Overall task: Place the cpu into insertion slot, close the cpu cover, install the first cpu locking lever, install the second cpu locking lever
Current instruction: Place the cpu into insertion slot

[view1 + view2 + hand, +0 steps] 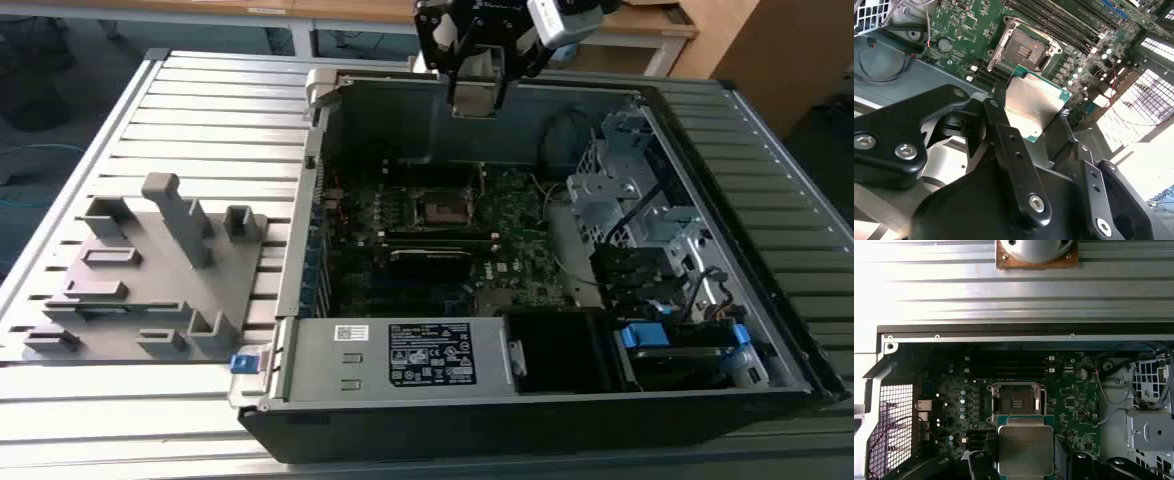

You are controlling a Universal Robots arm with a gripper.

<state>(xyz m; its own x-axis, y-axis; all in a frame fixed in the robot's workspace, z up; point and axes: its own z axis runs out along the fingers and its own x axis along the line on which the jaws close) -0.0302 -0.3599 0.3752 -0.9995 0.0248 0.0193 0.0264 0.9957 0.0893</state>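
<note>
My claw (477, 100) holds the cpu (1025, 447) tight by its edges, high up and apart from the slot (1015, 402); the slot lies open; I think the chip must stay flat, sides square with the slot, and go slow.

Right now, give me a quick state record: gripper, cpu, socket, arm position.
gripper: shut on the cpu, gripping its opposite edges
cpu: in the air, metal top towards the wrist cameras, not seated
insertion slot: empty, contacts exposed
arm position: above the open computer case, near its wall at the top of the exterior view
</note>
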